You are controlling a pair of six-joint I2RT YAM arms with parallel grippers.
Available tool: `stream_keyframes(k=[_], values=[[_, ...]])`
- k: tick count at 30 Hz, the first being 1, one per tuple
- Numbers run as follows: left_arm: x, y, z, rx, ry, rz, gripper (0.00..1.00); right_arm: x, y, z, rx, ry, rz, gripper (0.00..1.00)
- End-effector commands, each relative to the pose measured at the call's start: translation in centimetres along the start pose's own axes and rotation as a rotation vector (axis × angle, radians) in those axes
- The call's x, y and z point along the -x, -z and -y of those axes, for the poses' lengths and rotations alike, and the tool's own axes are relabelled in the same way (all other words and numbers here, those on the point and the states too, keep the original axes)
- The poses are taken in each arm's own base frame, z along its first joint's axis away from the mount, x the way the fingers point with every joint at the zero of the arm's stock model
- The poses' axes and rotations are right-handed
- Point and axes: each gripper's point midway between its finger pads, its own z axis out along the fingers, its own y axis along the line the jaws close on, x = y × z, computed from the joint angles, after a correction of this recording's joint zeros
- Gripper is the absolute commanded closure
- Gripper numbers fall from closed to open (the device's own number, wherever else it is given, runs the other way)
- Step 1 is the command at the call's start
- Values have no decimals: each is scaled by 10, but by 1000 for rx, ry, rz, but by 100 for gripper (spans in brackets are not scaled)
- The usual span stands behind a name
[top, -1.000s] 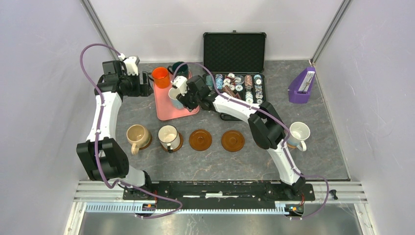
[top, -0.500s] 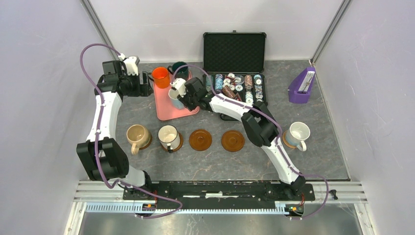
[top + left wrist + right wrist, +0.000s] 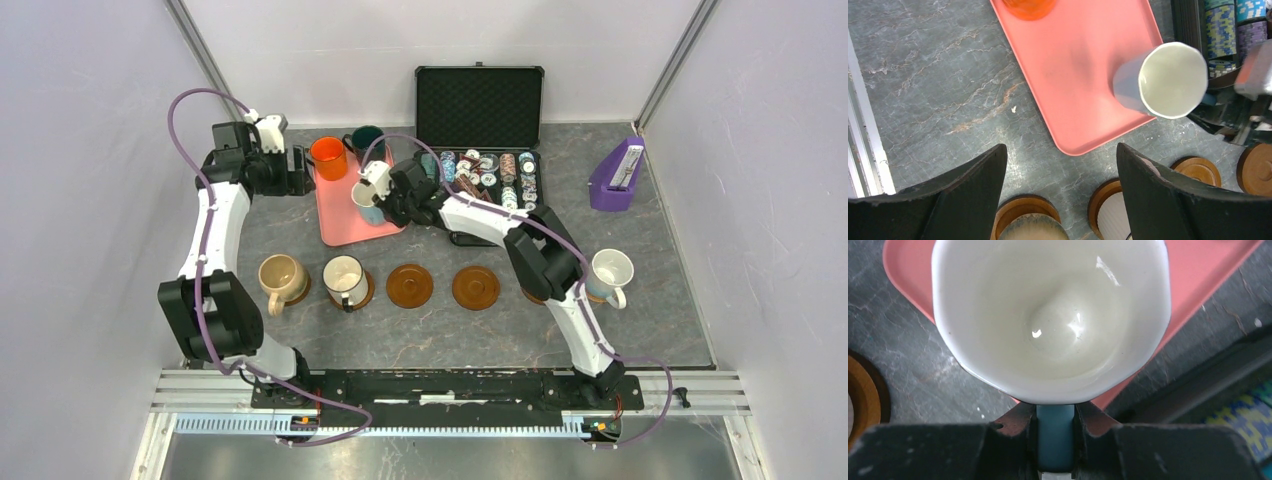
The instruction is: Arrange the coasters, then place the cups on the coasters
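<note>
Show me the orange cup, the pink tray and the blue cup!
orange cup (image 3: 328, 155): top external view, its open mouth
pink tray (image 3: 1068, 65): left wrist view, its bare middle
blue cup (image 3: 1053, 315): right wrist view, its white inside

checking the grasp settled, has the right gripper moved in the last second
Yes, slightly. The right gripper, shut on the handle of the light blue mug, has edged right over the pink tray, toward the poker chip case.

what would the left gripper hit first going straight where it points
Likely the table beside the near corner of the pink tray; depth is unclear, so the left gripper might touch its rim.
</note>
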Motion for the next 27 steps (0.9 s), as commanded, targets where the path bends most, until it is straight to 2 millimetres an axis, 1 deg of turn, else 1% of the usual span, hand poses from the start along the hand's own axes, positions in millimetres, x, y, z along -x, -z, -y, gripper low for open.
stream_keyframes(k=[1, 3, 4, 5, 9, 10, 11, 12, 13, 14, 15, 17, 20, 23, 25, 27], values=[[27, 6, 5, -31, 26, 73, 13, 105, 69, 31, -56, -19, 320, 100], [32, 8, 3, -11, 10, 93, 12, 115, 91, 37, -65, -47, 363, 100], [34, 9, 0, 4, 6, 103, 11, 112, 100, 39, -65, -64, 369, 100], [37, 12, -1, 13, -1, 119, 9, 115, 115, 40, -70, -71, 394, 100], [44, 17, 1, 19, -29, 165, 0, 93, 171, 43, -118, -87, 444, 100], [45, 18, 1, 21, -31, 174, 0, 88, 187, 46, -144, -91, 454, 100], [46, 19, 1, 21, -32, 180, 0, 77, 201, 50, -176, -101, 450, 100], [47, 20, 2, 19, -35, 186, 0, 60, 210, 54, -206, -116, 428, 100], [47, 20, 3, 15, -35, 188, 0, 52, 227, 57, -237, -131, 427, 100], [46, 19, 4, 10, -34, 189, 0, 34, 235, 62, -273, -148, 401, 100], [45, 18, 4, 7, -33, 190, 0, 26, 252, 65, -311, -161, 399, 100], [44, 16, 7, -6, -28, 189, 0, -4, 277, 75, -419, -198, 365, 100], [40, 11, 9, -16, -19, 171, 0, -30, 316, 78, -534, -234, 364, 100], [38, 12, 11, -21, -38, 157, 0, -61, 341, 75, -608, -309, 342, 100], [40, 14, 11, -19, -54, 154, 0, -85, 349, 74, -658, -366, 293, 100], [42, 14, 12, -18, -59, 144, 0, -111, 353, 71, -699, -433, 226, 100]])
